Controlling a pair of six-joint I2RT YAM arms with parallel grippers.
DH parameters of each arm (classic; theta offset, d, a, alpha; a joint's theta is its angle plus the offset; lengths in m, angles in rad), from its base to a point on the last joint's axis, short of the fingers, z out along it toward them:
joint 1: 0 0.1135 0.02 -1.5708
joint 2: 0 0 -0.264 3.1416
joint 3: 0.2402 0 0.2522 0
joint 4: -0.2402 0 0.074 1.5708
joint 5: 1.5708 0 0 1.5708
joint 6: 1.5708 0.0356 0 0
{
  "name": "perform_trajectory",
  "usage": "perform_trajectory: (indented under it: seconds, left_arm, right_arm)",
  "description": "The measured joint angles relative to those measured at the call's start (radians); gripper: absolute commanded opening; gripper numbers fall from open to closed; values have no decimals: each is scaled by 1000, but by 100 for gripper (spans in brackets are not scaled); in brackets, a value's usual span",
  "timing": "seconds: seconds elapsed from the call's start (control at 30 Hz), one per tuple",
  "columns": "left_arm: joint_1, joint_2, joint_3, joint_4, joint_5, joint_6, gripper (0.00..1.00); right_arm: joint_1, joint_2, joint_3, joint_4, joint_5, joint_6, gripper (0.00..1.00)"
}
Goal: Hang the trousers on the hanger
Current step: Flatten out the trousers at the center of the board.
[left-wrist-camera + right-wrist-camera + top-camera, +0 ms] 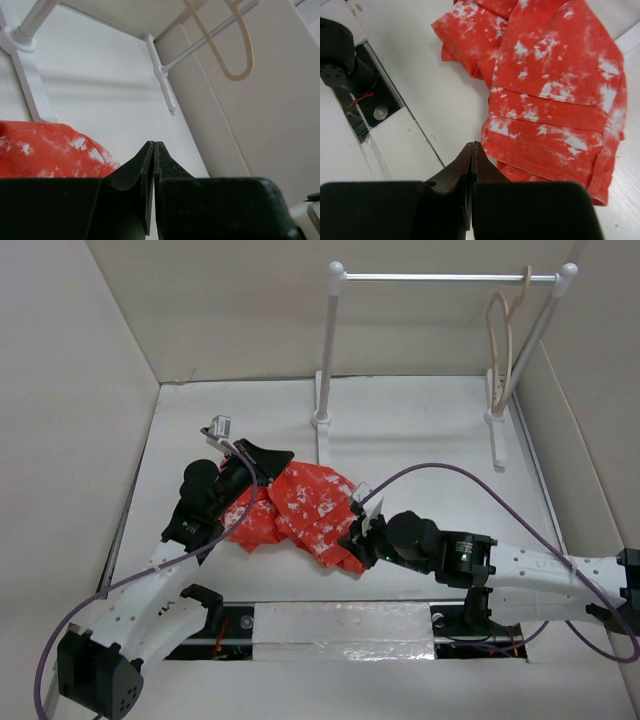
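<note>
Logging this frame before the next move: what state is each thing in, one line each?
rack: upright on the table
hanger: hooked on the rack's bar, bare
trousers: bunched in a heap on the table
left gripper: jaws shut, nothing between them
right gripper: jaws shut, nothing between them

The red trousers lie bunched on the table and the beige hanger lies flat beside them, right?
No: the trousers do lie bunched on the table, but the hanger hangs from the rack at the far right, apart from them, as the top view shows.
</note>
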Motion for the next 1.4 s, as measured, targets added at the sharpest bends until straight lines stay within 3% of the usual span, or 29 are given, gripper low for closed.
perform_trajectory:
  seconds: [0.2, 0.27, 0.3, 0.33, 0.37, 0.47, 0.57, 0.63, 0.9, 1.1, 1.2, 1.3, 1.33, 1.4]
  left_arm:
    - [-22, 135, 10, 32, -17, -2, 0]
    - [-79, 175, 34, 2, -111, 21, 0]
    - [-126, 196, 50, -16, -160, 30, 0]
    - [-171, 214, 64, -35, -206, 39, 0]
    - [-207, 218, 69, -50, -241, 44, 3]
    - [-257, 162, 45, -118, -347, 58, 31]
    - [-255, 0, -38, -190, -443, 51, 46]
    - [-254, -89, -85, -251, -481, 45, 47]
    - [-292, -307, -268, -488, -547, -38, 56]
    - [-304, -298, -298, -540, -566, -93, 64]
    - [-304, -259, -306, -530, -576, -119, 68]
    - [-304, -237, -351, -501, -579, -144, 67]
    - [-304, -230, -364, -498, -581, -151, 67]
    - [-304, -213, -376, -494, -588, -163, 66]
  right_arm:
    - [58, 59, -72, 65, 52, 53, 0]
    - [58, 97, -100, 84, 67, 73, 16]
    - [58, 119, -110, 94, 74, 84, 36]
    - [58, 141, -115, 100, 79, 98, 45]
    - [59, 166, -117, 104, 87, 101, 50]
    - [65, 249, -113, 120, 108, 107, 51]
    - [80, 339, -94, 123, 130, 109, 54]
    - [85, 400, -66, 119, 145, 109, 56]
    - [99, 541, 0, 134, 184, 105, 57]
    - [119, 642, 45, 129, 241, 114, 52]
    - [144, 677, 70, 125, 304, 121, 41]
    - [172, 684, 81, 109, 369, 136, 26]
    - [178, 684, 85, 104, 390, 144, 16]
    - [185, 684, 95, 92, 431, 160, 8]
